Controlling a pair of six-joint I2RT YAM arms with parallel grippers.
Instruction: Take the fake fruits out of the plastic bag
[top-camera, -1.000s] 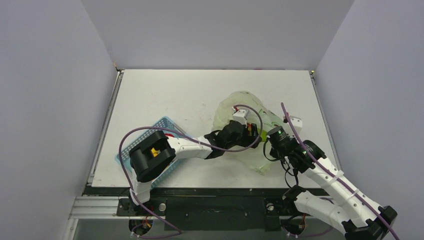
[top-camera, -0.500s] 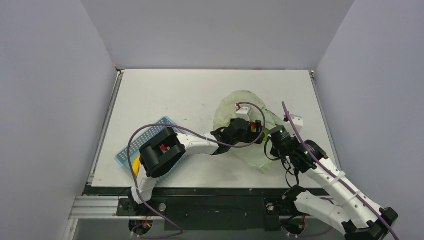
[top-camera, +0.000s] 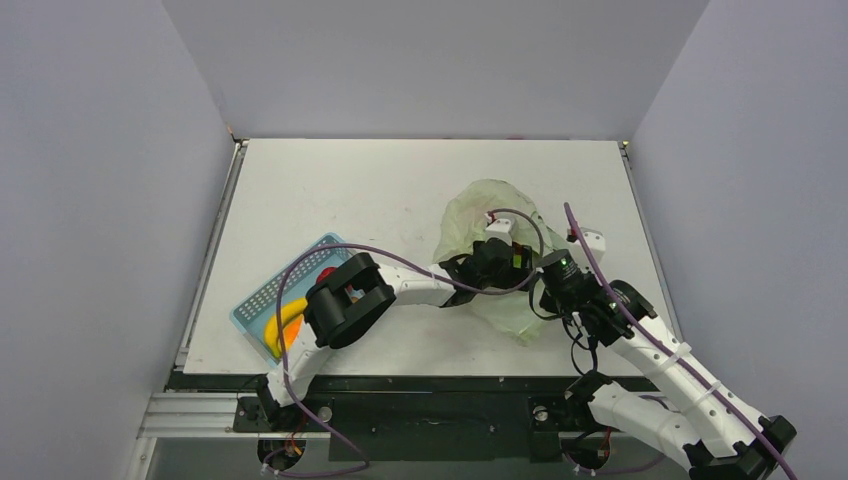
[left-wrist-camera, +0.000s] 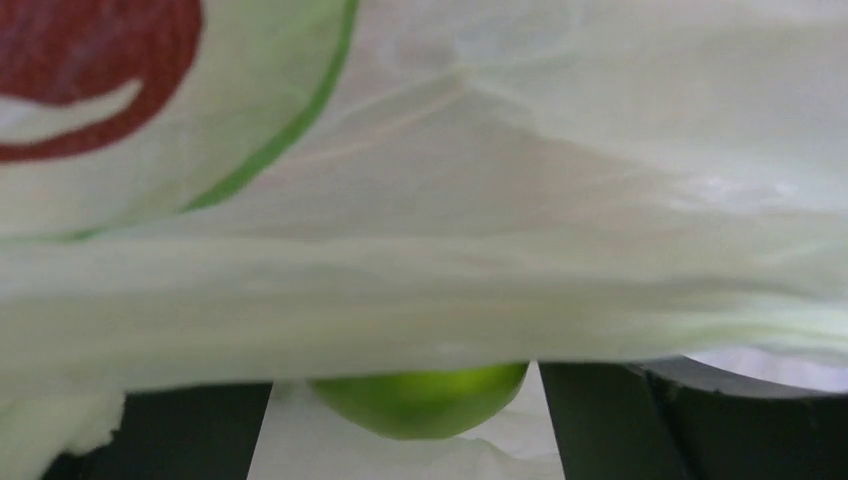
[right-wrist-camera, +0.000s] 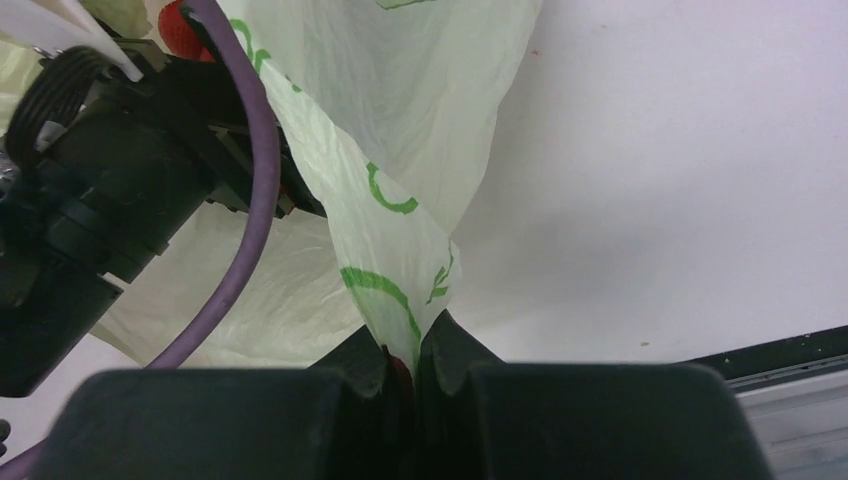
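The pale yellow-green plastic bag (top-camera: 478, 212) lies right of the table's middle. My left gripper (top-camera: 508, 262) is inside its mouth. In the left wrist view the bag's film (left-wrist-camera: 500, 200) covers most of the picture. Below it a green round fruit (left-wrist-camera: 420, 398) sits between my open left gripper's (left-wrist-camera: 405, 445) dark fingers (left-wrist-camera: 610, 420), close to the right one. My right gripper (top-camera: 547, 277) is shut on the bag's near edge (right-wrist-camera: 400, 270) and holds it up; it also shows in the right wrist view (right-wrist-camera: 405, 368). A red fruit (right-wrist-camera: 178, 24) peeks behind the left wrist.
A blue lattice basket (top-camera: 262, 298) stands at the front left with a yellow banana (top-camera: 283, 318), an orange fruit (top-camera: 293, 338) and a red tomato (top-camera: 325, 272). The left arm's purple cable (top-camera: 400, 258) loops over the table. The table's front edge (right-wrist-camera: 780, 350) is near the right gripper.
My left arm has reached further right and deeper into the bag, its elbow swinging right and uncovering the basket. The right gripper has kept its hold on the bag's edge.
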